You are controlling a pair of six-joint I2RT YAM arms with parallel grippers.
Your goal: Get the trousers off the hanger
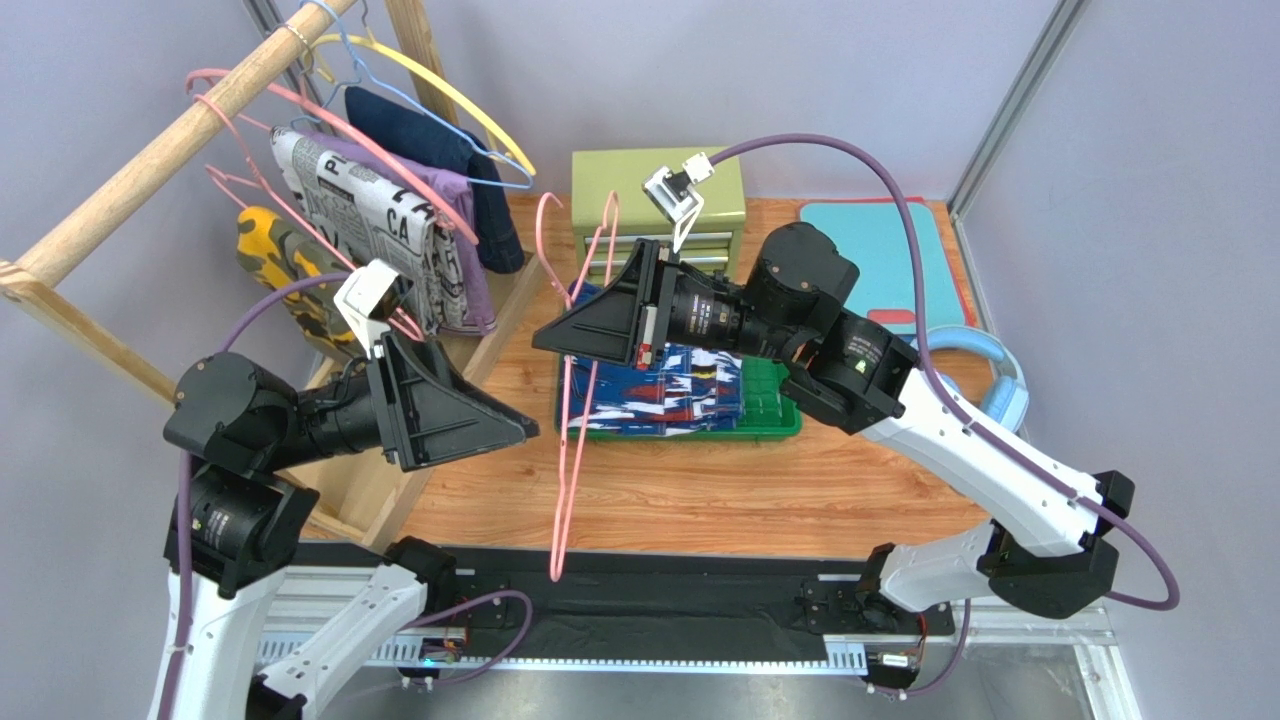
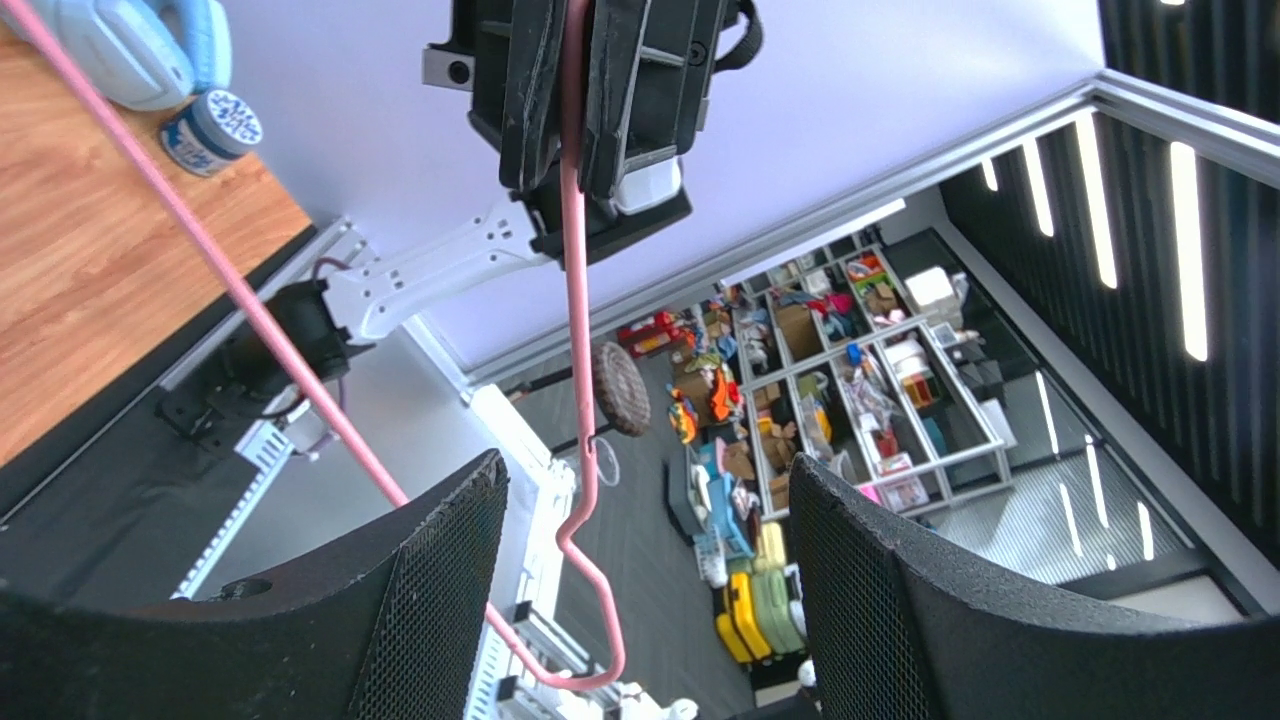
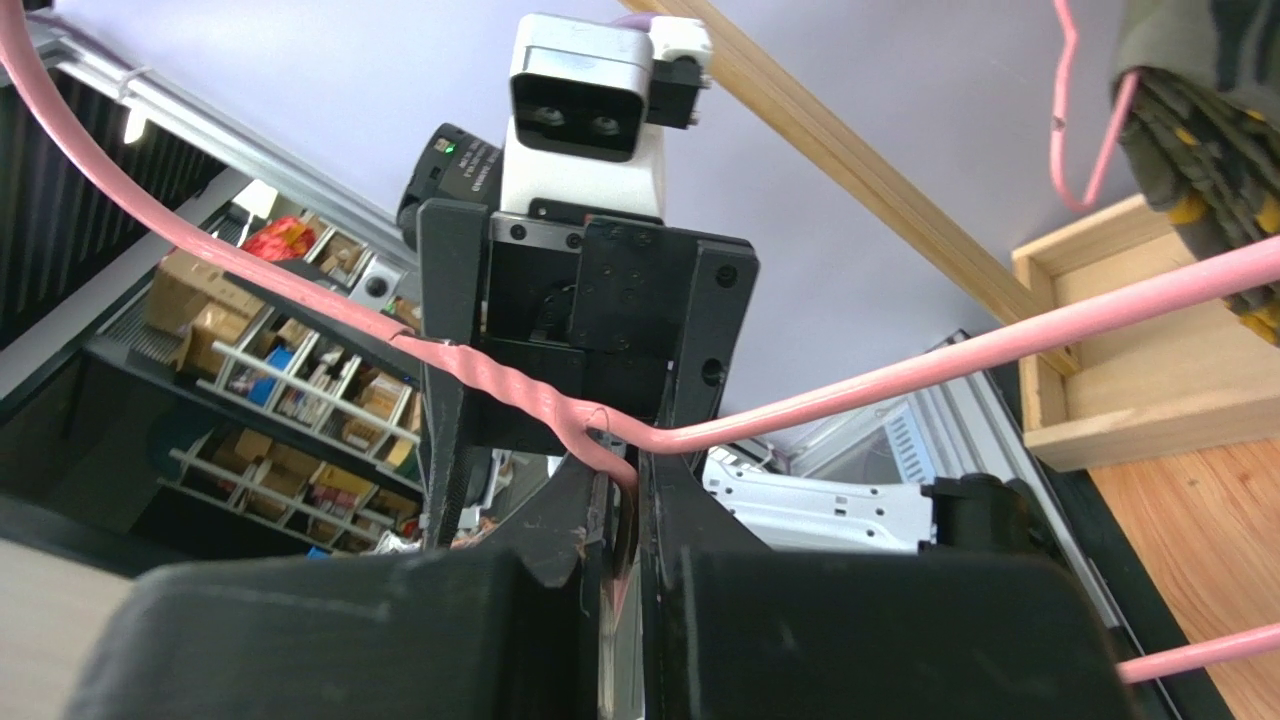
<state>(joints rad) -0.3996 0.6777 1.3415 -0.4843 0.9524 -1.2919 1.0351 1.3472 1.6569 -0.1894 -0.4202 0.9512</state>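
Left gripper (image 2: 646, 480) gapes by one arm of the hanger (image 2: 580, 375); right gripper (image 3: 616, 513) pinches its neck (trousers (image 1: 684, 387) seemingly lying below).

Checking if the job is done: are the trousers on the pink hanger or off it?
Off. The trousers lie on the green tray; the hanger is bare wire, clamped in the right gripper.

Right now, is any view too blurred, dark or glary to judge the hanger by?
Top external: evenly lit and sharp; the hanger and trousers read clearly. Left wrist: the left gripper looms dark along the bottom, strip lights glare at right, yet the wire is crisp. Right wrist: the right gripper is a dark, soft mass near the lens; the wire above is sharp.
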